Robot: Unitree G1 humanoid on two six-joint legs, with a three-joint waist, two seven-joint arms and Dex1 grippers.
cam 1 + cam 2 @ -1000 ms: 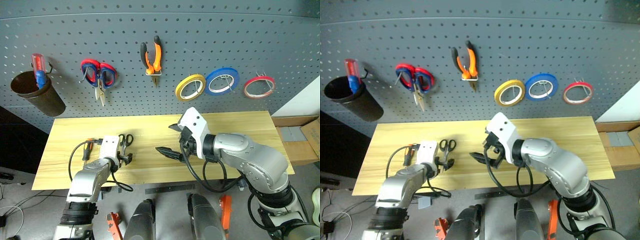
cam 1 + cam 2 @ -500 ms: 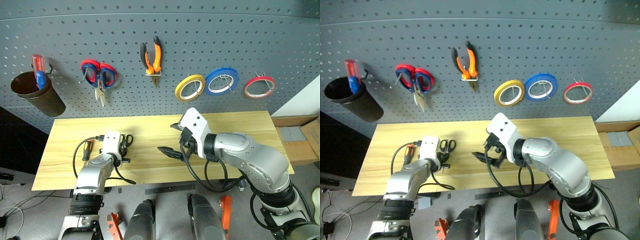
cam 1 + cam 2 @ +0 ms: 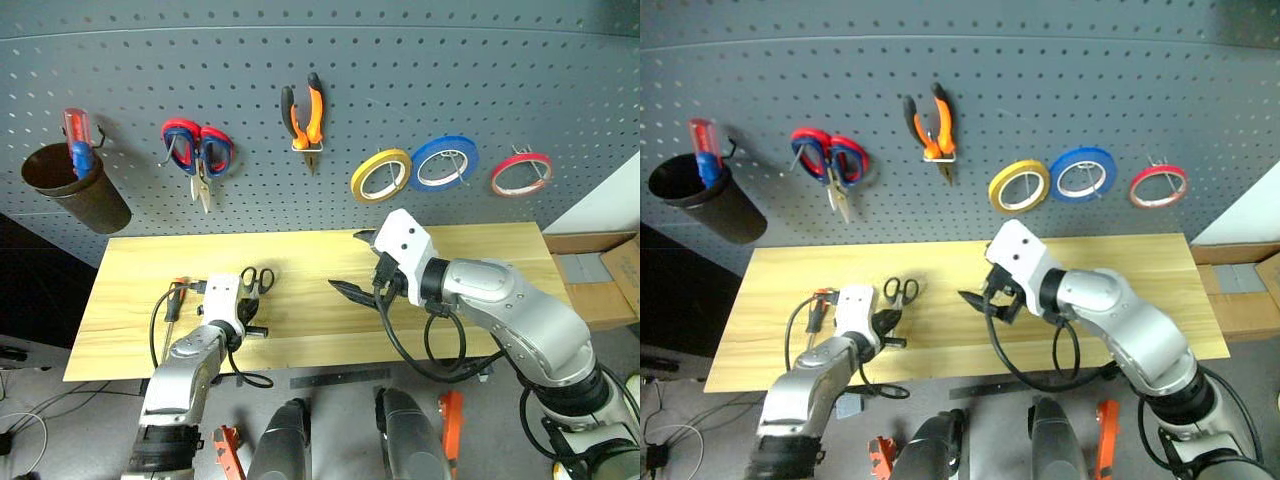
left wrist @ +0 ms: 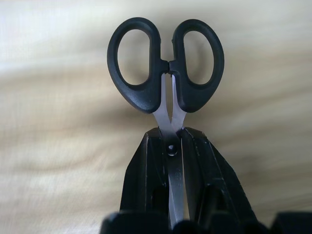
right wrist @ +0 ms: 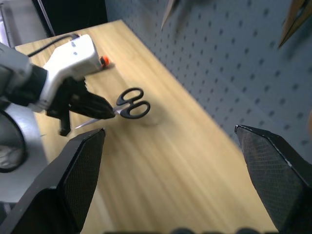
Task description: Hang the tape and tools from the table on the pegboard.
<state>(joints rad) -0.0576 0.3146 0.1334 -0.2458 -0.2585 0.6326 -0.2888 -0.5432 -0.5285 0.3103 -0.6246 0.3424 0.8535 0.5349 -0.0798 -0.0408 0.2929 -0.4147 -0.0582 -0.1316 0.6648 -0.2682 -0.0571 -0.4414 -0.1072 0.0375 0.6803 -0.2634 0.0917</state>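
Observation:
My left gripper (image 3: 251, 318) is shut on the blades of the small black-handled scissors (image 3: 258, 279), which it holds just above the table (image 3: 480, 250) with the handles toward the pegboard (image 3: 400, 70). The left wrist view shows both fingers (image 4: 146, 165) pressed against the blades below the scissors' handles (image 4: 141, 73). The orange-and-black screwdriver (image 3: 174, 302) lies on the table beside my left arm. The pliers (image 3: 305, 112) and the red tape (image 3: 520, 173) hang on the pegboard. My right gripper (image 3: 358, 266) hovers open over the table's middle, holding nothing.
Red-and-blue scissors (image 3: 198, 148), a yellow roll (image 3: 380, 173) and a blue roll (image 3: 443, 161) also hang on the pegboard. A brown cup (image 3: 75, 185) at far left holds a red-handled screwdriver (image 3: 77, 135). A cardboard box (image 3: 600, 280) sits beyond the table's right end.
My left gripper went from open beside the scissors to shut on their blades and lifted them a little. My right gripper drifted slightly to the right and stayed open.

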